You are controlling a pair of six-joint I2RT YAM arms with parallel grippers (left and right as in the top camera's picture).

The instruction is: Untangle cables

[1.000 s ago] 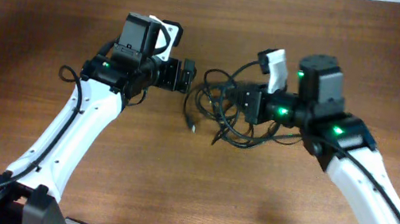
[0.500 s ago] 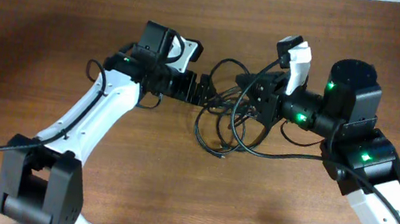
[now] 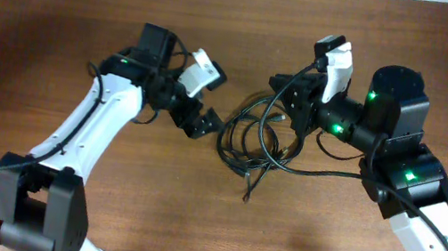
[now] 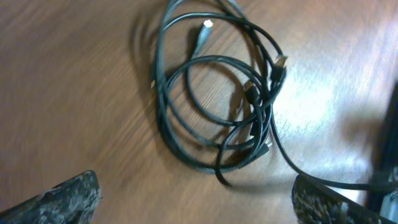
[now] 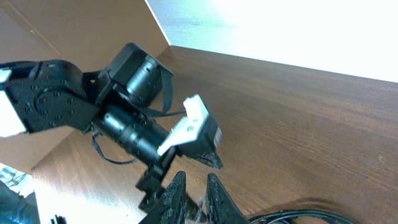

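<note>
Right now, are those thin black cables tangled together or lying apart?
Tangled. The cables lie in one heap of overlapping loops that cross each other on the table, plugs poking out.

wide table (image 3: 15,137) room lies outside both arms; between left gripper (image 3: 204,126) and right gripper (image 3: 279,105), cables (image 3: 250,143) (looped, overlapping) block the gap
</note>
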